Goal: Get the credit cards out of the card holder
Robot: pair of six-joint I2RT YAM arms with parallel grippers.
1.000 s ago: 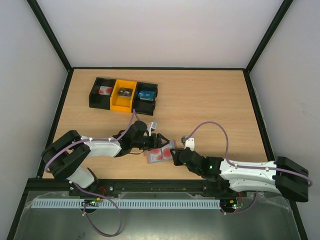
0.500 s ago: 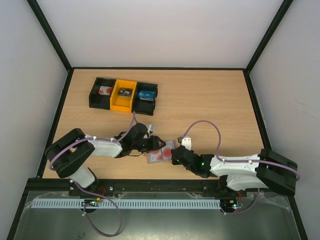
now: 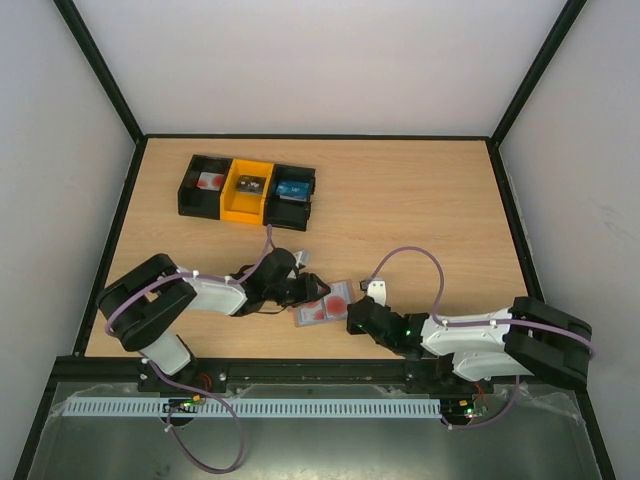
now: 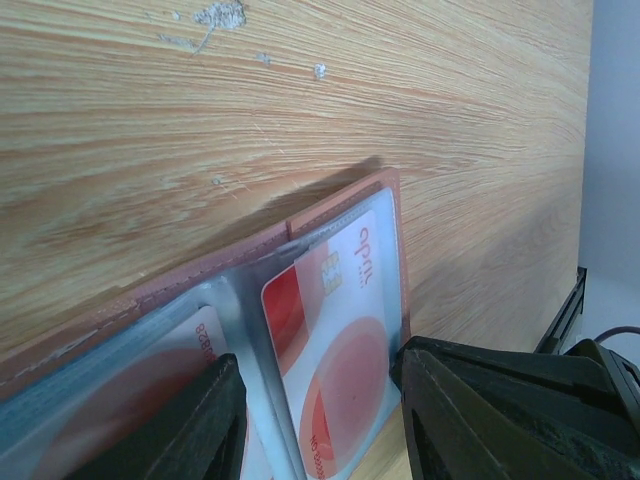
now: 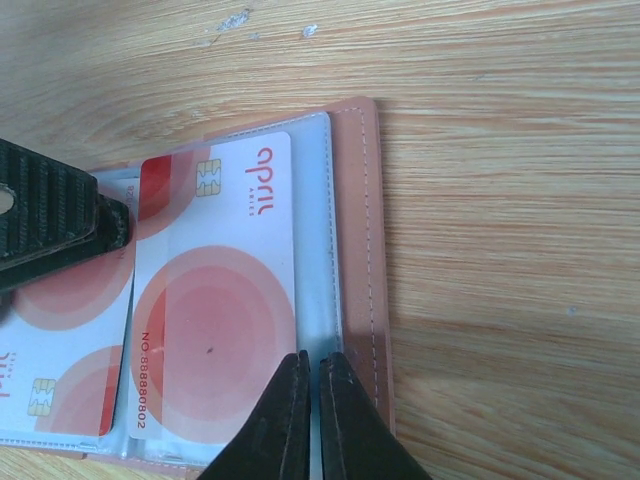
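Observation:
The card holder (image 3: 326, 306) lies open and flat near the table's front edge, its brown rim (image 5: 362, 250) around clear pockets. Two white credit cards with red circles sit inside the pockets, one on the right (image 5: 215, 300) and one on the left (image 5: 70, 350). My left gripper (image 4: 320, 420) is open. Its fingers (image 4: 180, 430) are over the left-hand card, and one finger (image 5: 50, 215) lies across the fold. My right gripper (image 5: 310, 365) is shut, its tips on the clear strip between the right-hand card and the rim.
A row of three bins stands at the back left: black (image 3: 205, 185), yellow (image 3: 247, 190) and black with a blue item (image 3: 293, 188). Dark frame rails border the table. Both arms (image 3: 470, 335) lie low along the front edge, meeting at the holder.
My right gripper's jaws have closed at the holder's near edge and its arm has folded in closer. My left gripper's jaws have narrowed over the holder.

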